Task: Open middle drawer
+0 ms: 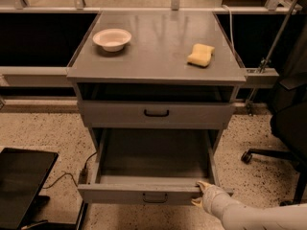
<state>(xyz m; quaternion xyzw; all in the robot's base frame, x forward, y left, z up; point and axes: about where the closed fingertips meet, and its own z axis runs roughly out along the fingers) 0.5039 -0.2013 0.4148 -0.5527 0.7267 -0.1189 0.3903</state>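
The middle drawer [153,193] is a wide grey metal drawer standing pulled well out of the cabinet, its plain grey tray empty and a small black bar handle [155,198] at the centre of its front. My gripper [199,193], on a white arm coming in from the lower right, sits at the right end of that front, against its top edge. A narrower drawer [156,113] above is pushed in.
On the cabinet top [158,56] lie a white bowl [112,39] and a yellow sponge [201,54]. A black office chair [288,128] stands to the right. A black panel [21,181] lies on the floor at lower left, with a cable beside it.
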